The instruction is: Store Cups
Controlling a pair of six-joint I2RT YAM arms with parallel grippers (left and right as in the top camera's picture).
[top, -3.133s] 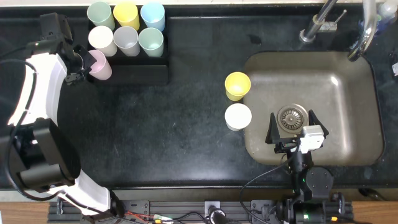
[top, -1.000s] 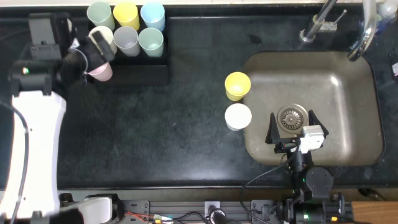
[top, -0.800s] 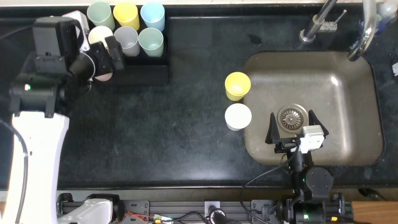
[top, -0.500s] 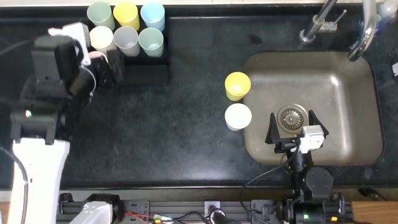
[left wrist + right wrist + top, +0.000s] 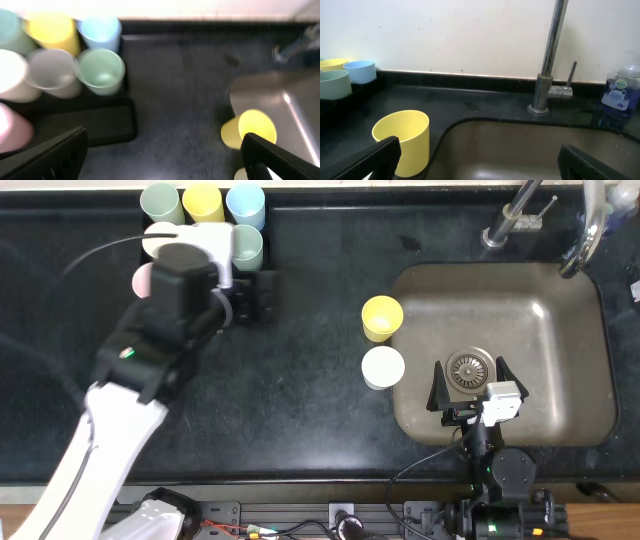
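Standing upright, mouth up: yellow cup [image 5: 381, 317] beside sink [image 5: 540, 320]; left hand [image 5: 162, 144], right hand [image 5: 477, 150] both spread.

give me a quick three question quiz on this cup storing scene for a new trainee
1. True or false: the yellow cup stands inside the sink.
2. What does the left pincer hold? A) a pink cup B) nothing C) a blue cup
3. How many cups stand on the counter right beside the sink?

Key
1. False. It stands on the counter at the sink's edge.
2. B. Its jaws are wide apart with nothing between them.
3. Two: the yellow cup and the white cup.
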